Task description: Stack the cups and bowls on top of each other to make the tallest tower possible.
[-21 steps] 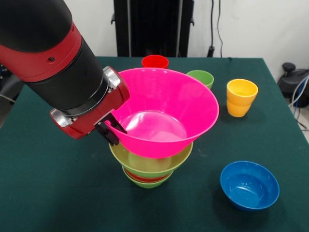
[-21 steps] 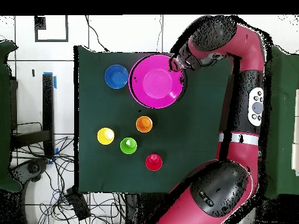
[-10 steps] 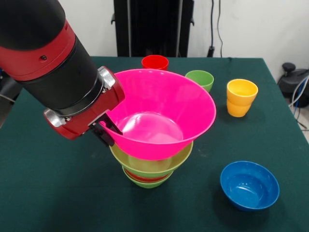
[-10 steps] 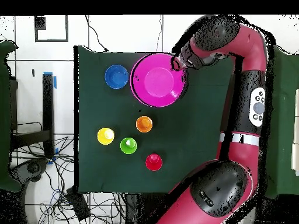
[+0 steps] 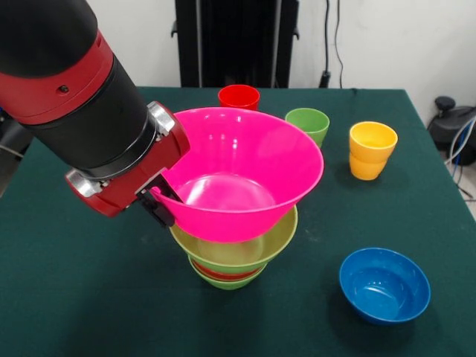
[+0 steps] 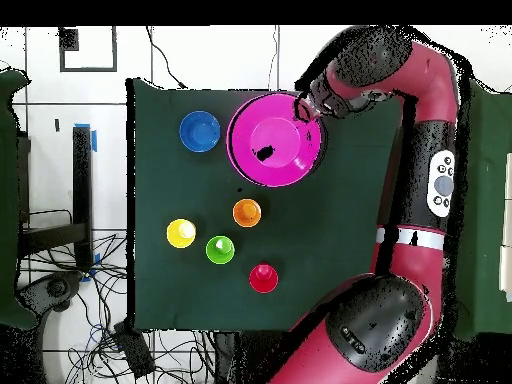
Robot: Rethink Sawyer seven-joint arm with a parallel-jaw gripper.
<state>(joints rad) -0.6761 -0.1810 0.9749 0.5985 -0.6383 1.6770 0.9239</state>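
We see blue bowl alone on green table, apart from tower. Red cup, green cup, orange cup stand behind pink bowl, partly or fully hidden by it. Yellow cup shows in both views. Arm slants down from upper left. Gripper clamps pink bowl's rim; bowl tilted, held above large green bowl of tower.

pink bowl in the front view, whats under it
Under the pink bowl, held at its rim by the claw, sit a large green bowl, a red-orange bowl and a smaller green bowl. Their insides are covered, the large green one's only in part.
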